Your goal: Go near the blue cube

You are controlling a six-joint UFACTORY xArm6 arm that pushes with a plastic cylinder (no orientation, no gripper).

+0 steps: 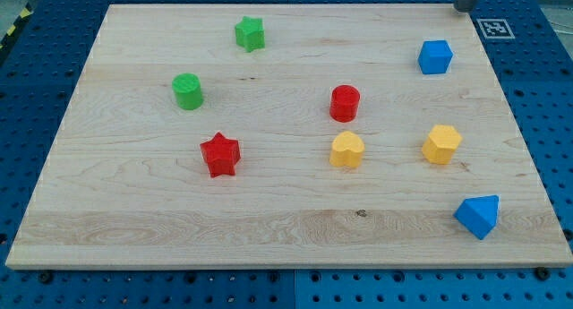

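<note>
Lying nearest the view's bottom, at the right: a blue wedge-like block (477,216), close to the edge of the wooden board (269,228).

Sitting further up, in a loose row across the middle: a red star (220,154) at the left, a yellow heart-like block (346,150) at centre and a yellow hexagonal block (441,144) to the right — all well apart from one another.

Standing just above the heart-like piece: a red cylinder (345,103), upright, near it but not touching. Standing at much the same depth on the left side: a green cylinder (188,91), also upright.

Resting toward the view's top right: the blue cube (434,56), flat on one face, well apart from every other block. Showing no long axis, being equal on its sides; sitting slightly turned, one vertical edge facing roughly toward the view's bottom rather than square to the board's edges.

Lying farthest on the left half, near the top edge: a green star (250,33).

Showing at the view's top right corner, cut by the frame: a dark rod end, my tip (466,8), sitting at the board's far edge, above and slightly right of the blue cube — near it, not touching. No claw fitted; open or closed cannot be told.

Lying just right of the tip, off the board: a black-and-white marker tag (494,28).
</note>
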